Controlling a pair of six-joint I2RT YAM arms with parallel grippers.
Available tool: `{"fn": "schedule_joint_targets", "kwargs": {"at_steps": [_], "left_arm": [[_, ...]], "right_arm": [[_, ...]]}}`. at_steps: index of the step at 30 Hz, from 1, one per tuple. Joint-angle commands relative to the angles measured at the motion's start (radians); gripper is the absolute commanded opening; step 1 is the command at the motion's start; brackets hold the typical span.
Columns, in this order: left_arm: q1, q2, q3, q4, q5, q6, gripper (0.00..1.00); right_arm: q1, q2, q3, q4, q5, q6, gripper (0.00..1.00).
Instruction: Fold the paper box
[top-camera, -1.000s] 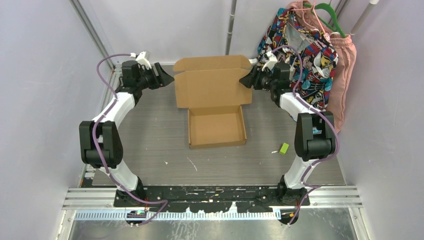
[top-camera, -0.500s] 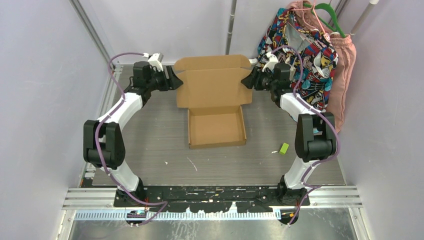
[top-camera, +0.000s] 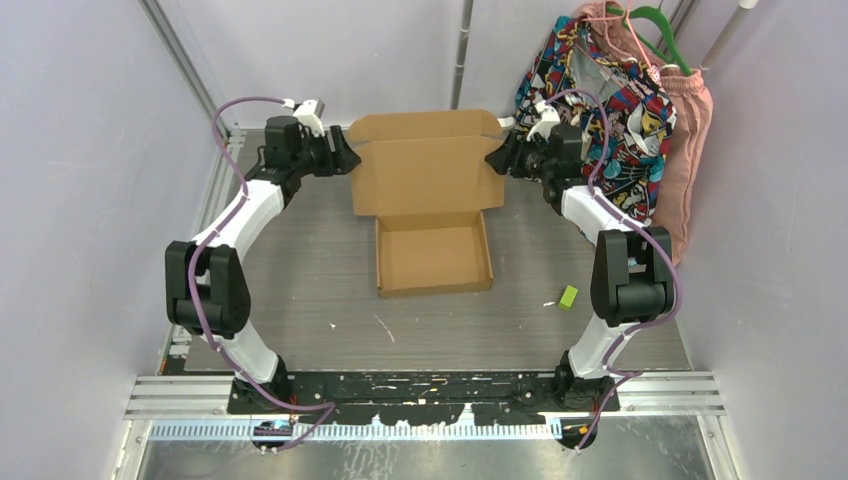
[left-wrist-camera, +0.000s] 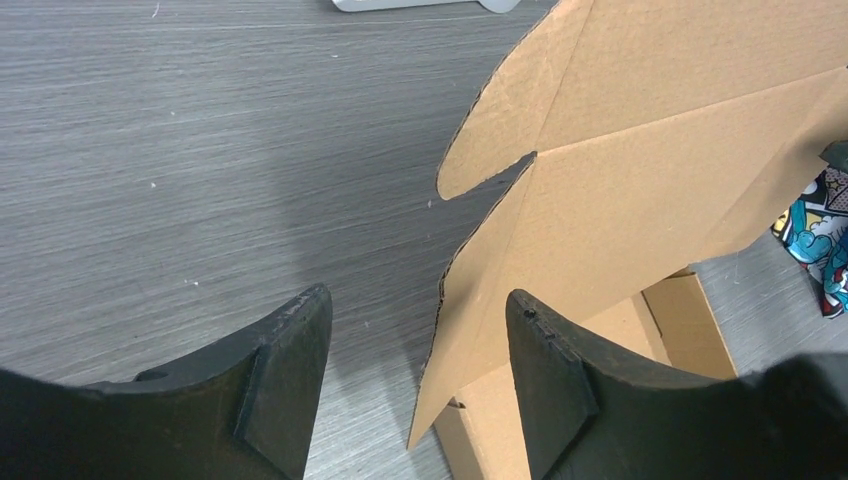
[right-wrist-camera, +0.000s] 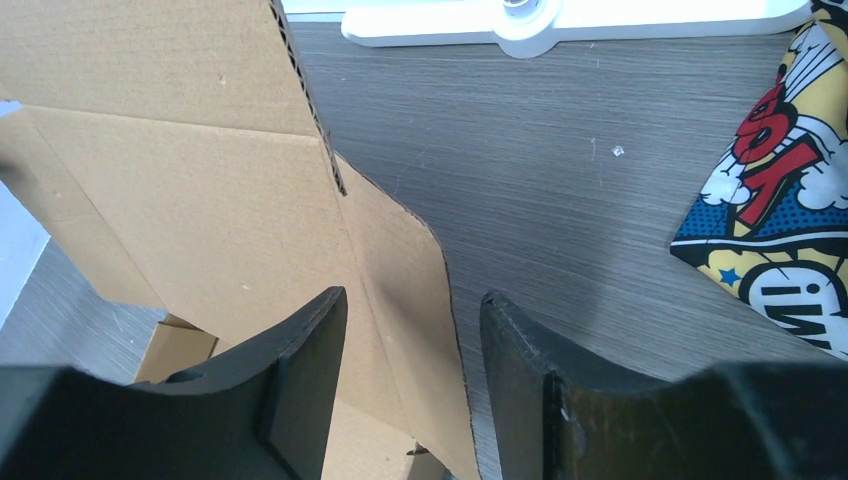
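The paper box sits mid-table, toward the far side. Its shallow tray is already formed and lies flat nearer the arm bases, and the lid panel stands open behind it and looks tilted up off the table. I've got one arm at each side of that lid, I'd say so both side flaps get worked together and the panel doesn't skew or drag the tray round. The left gripper is at the lid's left edge and the right gripper at its right edge, both pointing inward at about the same height. Both have their jaws apart and nothing clamped. In the left wrist view the left side flap pokes into the gap, close to one finger and well off the other; I can't tell if it actually touches. In the right wrist view the right side flap sits between the fingers, its edge close to the right-hand one, with no pinch visible. So the cardboard is inside both gaps but loose. My read is that this is lining up to close on the flaps or push them inward before the lid comes down over the tray. The risk is thin board slipping out or creasing off the score line. A small green bit lies well clear to the right.
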Motion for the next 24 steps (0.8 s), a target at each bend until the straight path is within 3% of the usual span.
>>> {"fn": "schedule_joint_targets", "kwargs": {"at_steps": [1, 11, 15, 24], "left_arm": [[-0.004, -0.010, 0.068, 0.012, -0.008, 0.020, 0.64], [-0.006, -0.016, 0.074, 0.010, -0.001, 0.028, 0.64], [-0.007, -0.017, 0.070, 0.009, -0.003, 0.031, 0.61], [-0.007, -0.014, 0.073, 0.008, -0.001, 0.034, 0.59]], "right_arm": [[-0.001, -0.065, 0.039, 0.080, 0.023, -0.019, 0.57], [-0.029, -0.043, 0.076, 0.171, 0.014, 0.064, 0.56], [-0.038, -0.028, 0.112, 0.148, -0.005, 0.079, 0.43], [-0.042, -0.025, 0.098, 0.152, -0.030, 0.083, 0.45]]}}
